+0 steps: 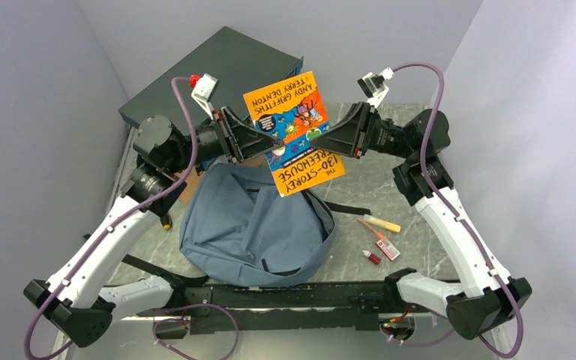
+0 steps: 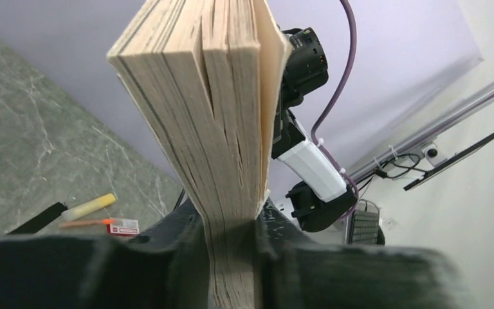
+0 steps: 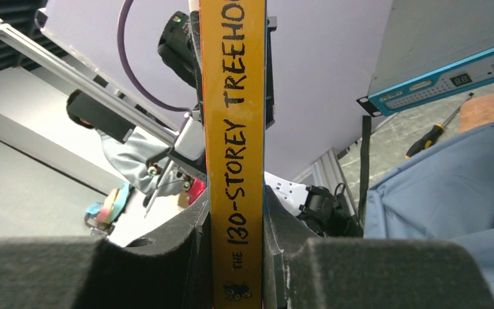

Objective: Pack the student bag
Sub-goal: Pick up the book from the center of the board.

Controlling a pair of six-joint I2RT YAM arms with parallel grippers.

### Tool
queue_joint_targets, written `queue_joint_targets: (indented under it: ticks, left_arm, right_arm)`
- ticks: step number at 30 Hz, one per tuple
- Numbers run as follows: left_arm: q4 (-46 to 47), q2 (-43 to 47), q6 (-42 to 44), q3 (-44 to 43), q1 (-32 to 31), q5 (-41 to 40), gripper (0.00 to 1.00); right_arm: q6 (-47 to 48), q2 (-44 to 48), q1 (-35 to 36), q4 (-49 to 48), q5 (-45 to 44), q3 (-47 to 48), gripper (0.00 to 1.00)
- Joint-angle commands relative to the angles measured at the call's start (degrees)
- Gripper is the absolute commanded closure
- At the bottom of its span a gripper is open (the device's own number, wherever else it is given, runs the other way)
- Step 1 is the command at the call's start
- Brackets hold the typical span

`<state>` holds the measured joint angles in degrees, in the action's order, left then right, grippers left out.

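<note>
Robot lab: grey partition walls (image 1: 30, 112), rack unit (image 3: 444, 71) (blue-fronted).

Above the far edge of the backpack (image 1: 255, 232), barred by the paperback book (image 1: 294, 131) clamped between left gripper (image 1: 276, 141) and right gripper (image 1: 311, 137). Free over the backpack's near half. Right of it, cluttered with highlighter (image 1: 383, 223), red-white packet (image 1: 388, 250) and small vial (image 1: 372, 257); far left, dark grey box (image 1: 210, 75).

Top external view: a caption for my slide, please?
The left gripper and right gripper clamp opposite edges of an orange book above the blue-grey backpack.
</note>
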<state>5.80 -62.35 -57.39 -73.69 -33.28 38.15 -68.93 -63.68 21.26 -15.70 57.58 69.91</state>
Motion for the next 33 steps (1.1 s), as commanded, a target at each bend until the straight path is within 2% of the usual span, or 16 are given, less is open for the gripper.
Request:
queue_joint_targets:
  ticks: [1,2,3,5,7,10,13,18,23,28,33]
  left_arm:
    - [3.68,2.44,1.95,0.73,-0.31,-5.11,0.89]
    - [4.45,2.41,1.63,0.89,-0.30,-6.08,0.98]
    - [5.72,2.47,1.24,1.35,-0.30,-7.40,1.00]
    - [8.61,2.82,0.40,2.18,-0.09,-9.87,1.00]
    - [10.78,3.64,-0.42,3.03,0.26,-13.14,1.00]
    - [14.86,5.18,-1.26,4.59,0.43,-18.17,1.00]
    - [17.56,5.00,-2.69,4.69,0.52,-19.95,1.00]
    - [22.88,2.73,-7.62,5.92,0.54,-18.41,1.00]
    - [25.27,2.64,-9.90,7.43,1.53,-17.63,1.00]
    - [24.19,3.63,-8.49,7.79,1.70,-17.82,1.00]
    - [26.13,3.47,-11.12,9.34,2.16,-16.99,1.00]
  right_arm:
    - [8.11,-0.28,0.37,11.18,-2.57,4.03,0.91]
    - [7.25,0.26,0.41,9.70,-4.53,2.89,0.80]
    - [5.35,1.30,0.44,6.45,-7.43,0.69,0.64]
    - [-3.00,4.77,1.05,-6.12,-15.71,-7.31,0.39]
    - [-8.72,8.56,3.55,-17.08,-25.70,-16.30,0.25]
    - [-8.16,11.56,8.21,-19.85,-37.02,-22.20,0.13]
    - [-9.42,10.05,11.61,-25.33,-40.39,-23.88,0.12]
    - [-8.44,3.20,18.04,-34.10,-43.80,-21.57,0.14]
    - [-4.59,1.20,21.65,-34.86,-46.54,-19.65,0.23]
    - [-1.93,1.72,22.78,-31.53,-48.03,-18.41,0.25]
    - [-0.59,1.44,22.87,-29.62,-46.58,-16.54,0.37]
